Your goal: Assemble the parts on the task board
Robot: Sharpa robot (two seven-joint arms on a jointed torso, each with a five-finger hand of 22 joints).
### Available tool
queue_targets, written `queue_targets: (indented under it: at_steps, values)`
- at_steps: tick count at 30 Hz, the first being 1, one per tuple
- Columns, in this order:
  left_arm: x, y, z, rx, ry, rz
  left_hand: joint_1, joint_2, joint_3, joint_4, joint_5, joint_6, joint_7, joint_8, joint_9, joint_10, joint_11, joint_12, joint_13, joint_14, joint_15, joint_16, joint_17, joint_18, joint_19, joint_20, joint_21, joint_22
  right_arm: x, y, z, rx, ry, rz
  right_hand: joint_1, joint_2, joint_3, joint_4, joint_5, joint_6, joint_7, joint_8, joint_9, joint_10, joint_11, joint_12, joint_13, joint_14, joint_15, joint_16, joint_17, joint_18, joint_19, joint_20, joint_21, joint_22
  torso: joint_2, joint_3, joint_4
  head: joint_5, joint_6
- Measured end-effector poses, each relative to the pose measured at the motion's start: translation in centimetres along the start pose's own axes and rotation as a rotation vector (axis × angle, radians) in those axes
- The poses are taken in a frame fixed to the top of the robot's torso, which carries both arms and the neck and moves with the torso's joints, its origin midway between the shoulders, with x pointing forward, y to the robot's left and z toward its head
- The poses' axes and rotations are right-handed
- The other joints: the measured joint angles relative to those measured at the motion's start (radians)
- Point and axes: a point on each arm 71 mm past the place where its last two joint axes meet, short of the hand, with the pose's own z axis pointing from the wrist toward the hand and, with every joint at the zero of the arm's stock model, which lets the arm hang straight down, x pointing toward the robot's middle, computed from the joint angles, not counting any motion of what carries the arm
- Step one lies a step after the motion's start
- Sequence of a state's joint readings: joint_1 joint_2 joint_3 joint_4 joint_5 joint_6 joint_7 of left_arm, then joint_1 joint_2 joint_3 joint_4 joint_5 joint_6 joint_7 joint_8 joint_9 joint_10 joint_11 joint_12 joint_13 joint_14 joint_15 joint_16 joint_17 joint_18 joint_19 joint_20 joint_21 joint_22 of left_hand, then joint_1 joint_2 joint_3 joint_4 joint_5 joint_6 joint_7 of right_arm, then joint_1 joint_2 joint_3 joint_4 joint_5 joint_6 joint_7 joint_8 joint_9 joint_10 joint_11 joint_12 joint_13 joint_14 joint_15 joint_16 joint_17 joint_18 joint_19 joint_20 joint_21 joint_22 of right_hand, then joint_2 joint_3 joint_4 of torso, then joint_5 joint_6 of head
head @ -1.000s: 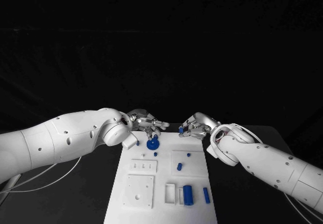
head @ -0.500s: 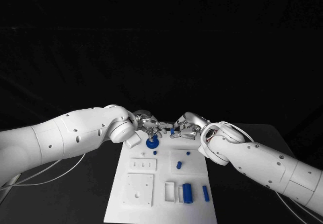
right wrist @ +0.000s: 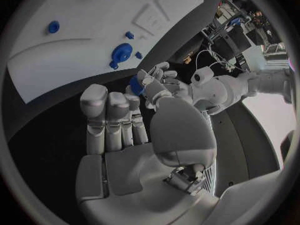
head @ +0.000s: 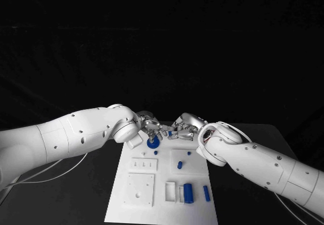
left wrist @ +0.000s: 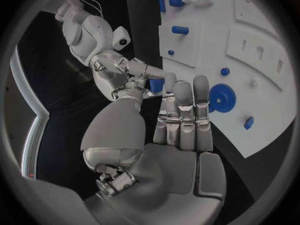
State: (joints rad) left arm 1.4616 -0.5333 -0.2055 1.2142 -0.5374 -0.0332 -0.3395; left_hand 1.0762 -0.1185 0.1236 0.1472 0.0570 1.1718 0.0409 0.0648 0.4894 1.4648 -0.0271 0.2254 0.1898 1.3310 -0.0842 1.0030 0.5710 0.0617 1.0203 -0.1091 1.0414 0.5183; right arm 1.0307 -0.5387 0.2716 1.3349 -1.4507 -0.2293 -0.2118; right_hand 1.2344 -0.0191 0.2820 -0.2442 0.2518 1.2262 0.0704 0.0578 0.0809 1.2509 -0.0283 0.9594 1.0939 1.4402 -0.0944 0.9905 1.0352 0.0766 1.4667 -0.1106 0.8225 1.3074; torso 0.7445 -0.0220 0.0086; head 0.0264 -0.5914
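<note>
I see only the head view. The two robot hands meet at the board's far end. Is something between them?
Observer: Yes. The right robot hand pinches a small blue part.
Operator: And the left robot hand?
Observer: Its fingertips are right beside that part; contact I cannot tell.
Operator: Where is the blue gear?
Observer: It lies on the task board, held by no hand.

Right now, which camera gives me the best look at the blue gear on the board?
The left wrist view: the blue gear sits unobstructed, teeth visible. The right wrist view shows it smaller; in the head view it is partly hidden behind the hands.
</note>
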Motion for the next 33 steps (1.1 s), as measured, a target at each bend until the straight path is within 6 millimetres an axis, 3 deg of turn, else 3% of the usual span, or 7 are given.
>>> queue_targets:
  at_steps: [12, 22, 33]
  values:
    - [0.04, 0.03, 0.05, -0.021, -0.006, 0.020, 0.007, 0.007, -0.004, -0.004, 0.000, 0.000, 0.000, 0.000, -0.001, 0.000, 0.000, 0.000, 0.001, 0.000, 0.000, 0.000, -0.001, 0.000, 0.000, 0.000, 0.000, 0.002, 0.30, 0.50, -0.01, -0.003, 0.010, -0.004, -0.002, -0.003, 0.000, 0.000, 0.000, -0.002, -0.002, 0.003, 0.000, 0.000, 0.000, 0.000, 0.000, 0.000, 0.000, 0.000, 0.001, 0.000, 0.000, 0.000, 0.000, 0.000, 0.001, 0.0004, 0.0002, -0.001, 0.000]
    - [0.33, -0.18, 0.14, -0.024, 0.002, 0.030, 0.017, 0.031, -0.022, -0.047, 0.000, 0.000, 0.000, 0.000, -0.002, 0.000, 0.000, 0.000, 0.002, 0.000, 0.000, 0.004, -0.001, 0.000, -0.004, 0.004, 0.000, 0.009, 0.42, 0.62, 0.03, 0.000, 0.014, -0.007, -0.001, -0.004, 0.003, 0.003, 0.000, -0.002, -0.002, 0.003, 0.000, 0.000, 0.000, 0.000, 0.000, 0.000, 0.000, 0.000, 0.002, 0.000, 0.000, 0.000, 0.000, 0.000, 0.001, 0.0003, 0.0009, -0.001, -0.002]
    - [0.46, -0.21, 0.22, -0.028, 0.008, 0.034, 0.069, 0.122, -0.053, -0.135, 0.000, 0.003, -0.003, 0.000, -0.002, 0.000, 0.000, 0.000, 0.003, -0.004, -0.003, 0.012, -0.001, 0.000, -0.007, 0.000, 0.000, 0.015, 0.56, 0.73, 0.12, 0.003, 0.018, -0.010, -0.004, -0.006, 0.003, 0.003, 0.004, -0.003, -0.003, 0.003, 0.000, 0.000, 0.000, 0.000, 0.000, 0.000, 0.000, 0.000, 0.004, 0.000, 0.000, 0.000, 0.000, 0.000, 0.001, -0.0004, 0.0000, -0.002, -0.004]
